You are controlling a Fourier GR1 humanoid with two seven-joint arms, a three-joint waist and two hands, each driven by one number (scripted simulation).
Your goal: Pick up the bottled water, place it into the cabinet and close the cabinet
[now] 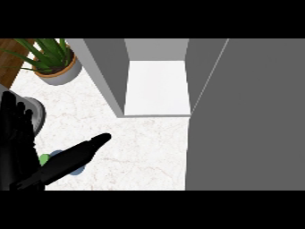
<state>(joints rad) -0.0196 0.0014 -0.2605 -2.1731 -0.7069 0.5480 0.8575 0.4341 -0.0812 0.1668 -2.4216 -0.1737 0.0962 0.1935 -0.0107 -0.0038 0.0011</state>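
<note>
Right now only the left hand [13, 147] shows, near left, fingers straight and pressed together, thumb stuck out right, holding nothing. Bottled water [62, 162] seems mostly hidden under it, just green and blue bits peeking. Cabinet [156, 85] stands open far centre, its door [254, 116] swung right, ready for loading. Potted plant [52, 60] far left.

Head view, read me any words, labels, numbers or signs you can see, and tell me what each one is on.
None can be read.
The cabinet, its open door, the counter and the plant pot show no writing.
The left robot hand hides most of the blue and green object beneath it, so any label there cannot be seen.
</note>
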